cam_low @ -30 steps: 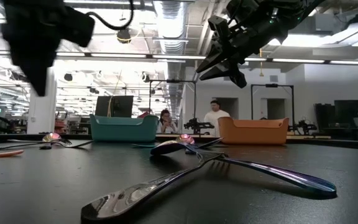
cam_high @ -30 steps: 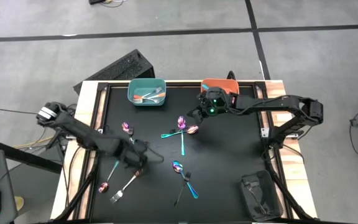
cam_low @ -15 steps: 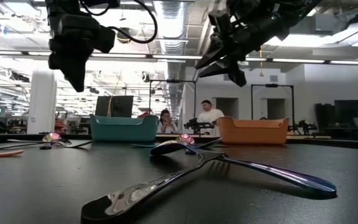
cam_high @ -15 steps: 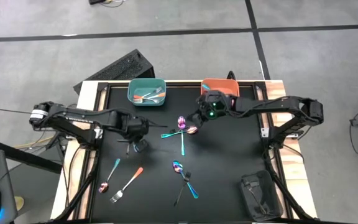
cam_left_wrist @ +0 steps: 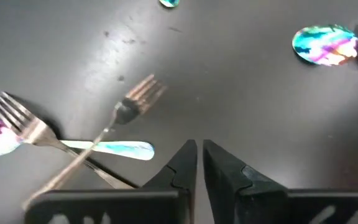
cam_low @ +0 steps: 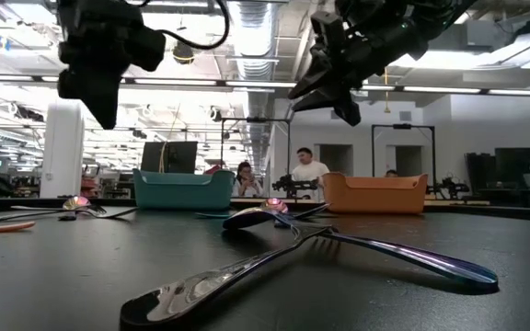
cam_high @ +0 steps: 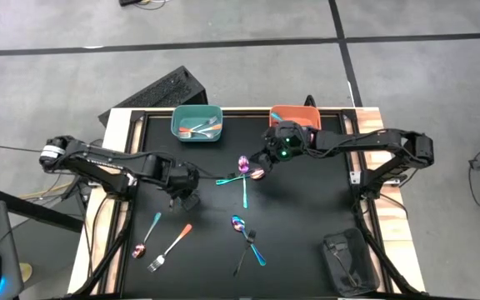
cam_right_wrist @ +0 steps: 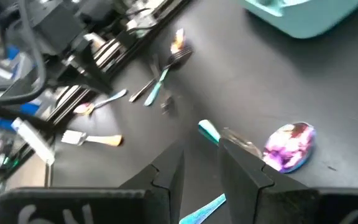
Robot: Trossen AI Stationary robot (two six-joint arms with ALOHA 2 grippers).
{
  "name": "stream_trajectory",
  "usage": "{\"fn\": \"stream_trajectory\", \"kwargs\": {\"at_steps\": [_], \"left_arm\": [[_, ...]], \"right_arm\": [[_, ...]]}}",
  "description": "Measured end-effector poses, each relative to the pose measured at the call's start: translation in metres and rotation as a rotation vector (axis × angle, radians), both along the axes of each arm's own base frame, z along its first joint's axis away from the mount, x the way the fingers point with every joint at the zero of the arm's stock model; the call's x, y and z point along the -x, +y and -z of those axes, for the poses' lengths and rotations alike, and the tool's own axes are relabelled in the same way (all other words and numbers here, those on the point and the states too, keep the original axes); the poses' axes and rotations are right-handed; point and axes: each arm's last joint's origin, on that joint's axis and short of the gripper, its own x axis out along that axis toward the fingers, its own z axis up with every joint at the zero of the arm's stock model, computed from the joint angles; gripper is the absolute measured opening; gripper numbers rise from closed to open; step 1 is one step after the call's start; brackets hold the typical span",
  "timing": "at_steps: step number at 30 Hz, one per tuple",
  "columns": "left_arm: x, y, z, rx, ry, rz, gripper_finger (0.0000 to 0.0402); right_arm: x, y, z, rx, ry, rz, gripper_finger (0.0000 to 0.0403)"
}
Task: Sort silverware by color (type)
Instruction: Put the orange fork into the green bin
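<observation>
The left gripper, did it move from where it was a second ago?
Yes. In the high view the left gripper went up the table toward the teal bin, away from the orange-handled fork it hovered over before.
</observation>
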Motion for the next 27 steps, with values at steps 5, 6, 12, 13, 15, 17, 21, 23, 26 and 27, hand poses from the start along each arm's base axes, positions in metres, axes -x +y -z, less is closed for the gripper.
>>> {"fn": "stream_trajectory", "kwargs": {"at_steps": [5,6,12,13,15,17,21,23,26,27], "left_arm": [[0.000,-0.016,-0.001,-0.003,-0.027,-0.007,0.0065],[0.001,-0.019,-0.001,-0.004,-0.027,-0.009,0.0074],[0.009,-0.039,0.005,0.018,0.003,-0.027,0.0119],[0.011,-0.044,0.008,0.025,0.007,-0.034,0.0124],[0.016,-0.052,0.015,0.054,0.022,-0.049,0.0131],[0.023,-0.059,0.025,0.090,0.066,-0.071,0.0134],[0.032,-0.075,0.036,0.181,0.103,-0.103,0.0135],[0.036,-0.084,0.040,0.209,0.098,-0.109,0.0135],[0.035,-0.097,0.045,0.245,0.067,-0.104,0.0135],[0.036,-0.101,0.047,0.250,0.067,-0.097,0.0135]], "right_arm": [[-0.001,0.006,-0.001,-0.003,-0.019,-0.123,0.0140],[-0.001,0.008,-0.001,0.003,-0.020,-0.136,0.0146],[-0.003,0.013,-0.001,0.027,-0.013,-0.112,0.0167],[-0.003,0.012,-0.001,0.032,-0.011,-0.102,0.0167],[-0.003,0.012,-0.001,0.035,-0.010,-0.096,0.0168],[-0.002,0.011,-0.001,0.035,-0.010,-0.094,0.0168],[-0.002,0.012,-0.001,0.035,-0.010,-0.095,0.0168],[-0.002,0.012,-0.001,0.035,-0.010,-0.095,0.0168],[-0.002,0.010,-0.001,0.035,-0.010,-0.090,0.0168],[-0.002,0.009,-0.001,0.035,-0.010,-0.087,0.0168]]}}
